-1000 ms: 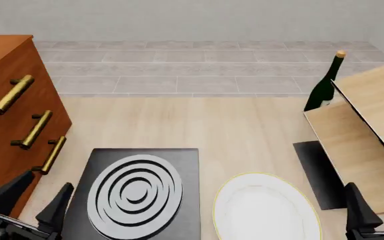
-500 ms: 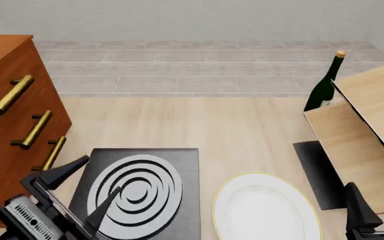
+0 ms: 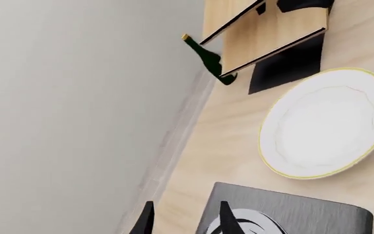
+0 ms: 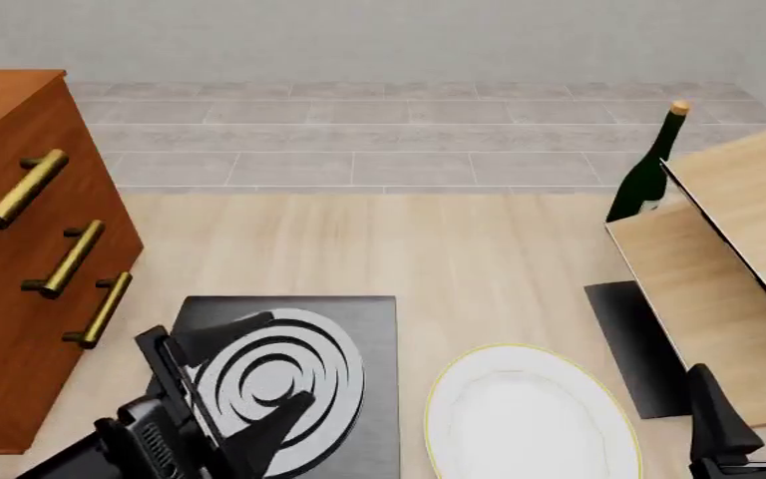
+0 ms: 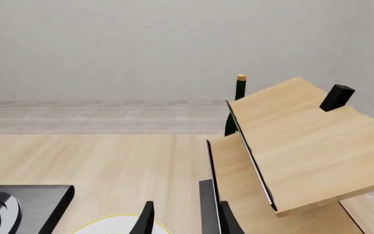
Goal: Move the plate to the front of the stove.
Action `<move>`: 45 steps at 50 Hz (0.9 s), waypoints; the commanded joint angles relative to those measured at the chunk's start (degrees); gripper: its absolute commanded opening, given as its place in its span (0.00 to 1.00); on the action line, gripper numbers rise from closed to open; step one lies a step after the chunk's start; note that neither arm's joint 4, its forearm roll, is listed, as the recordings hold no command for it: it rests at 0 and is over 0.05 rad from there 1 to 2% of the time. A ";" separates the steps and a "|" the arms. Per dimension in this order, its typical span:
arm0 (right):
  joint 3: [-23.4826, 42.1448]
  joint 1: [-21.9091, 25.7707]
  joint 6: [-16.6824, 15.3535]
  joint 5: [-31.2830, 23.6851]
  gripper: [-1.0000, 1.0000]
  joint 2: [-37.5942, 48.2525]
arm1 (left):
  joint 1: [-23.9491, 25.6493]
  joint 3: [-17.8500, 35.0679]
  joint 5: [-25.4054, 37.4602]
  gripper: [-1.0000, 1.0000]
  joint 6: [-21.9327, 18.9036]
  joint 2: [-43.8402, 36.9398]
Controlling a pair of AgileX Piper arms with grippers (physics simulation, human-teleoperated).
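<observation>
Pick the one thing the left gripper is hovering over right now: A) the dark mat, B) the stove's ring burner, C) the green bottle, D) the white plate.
B: in the front view the left gripper hangs open above the stove and its grey rings, while the plate lies apart to the right.

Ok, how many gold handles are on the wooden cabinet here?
3, all on the wooden cabinet at the table's left: top handle, middle handle, bottom handle. There are no lower ones.
</observation>
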State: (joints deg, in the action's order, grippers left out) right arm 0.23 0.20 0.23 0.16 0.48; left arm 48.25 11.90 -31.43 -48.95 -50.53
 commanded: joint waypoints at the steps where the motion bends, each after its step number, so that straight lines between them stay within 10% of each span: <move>1: -0.02 0.02 0.01 0.03 1.00 0.04 | 3.59 3.39 2.29 1.00 -4.53 -3.31; 45: -0.02 -0.01 0.00 0.03 1.00 0.01 | 9.34 6.57 0.15 1.00 -11.95 -19.08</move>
State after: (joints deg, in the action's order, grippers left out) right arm 0.22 0.20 0.23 0.19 0.49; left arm 55.92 17.63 -30.47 -59.38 -65.76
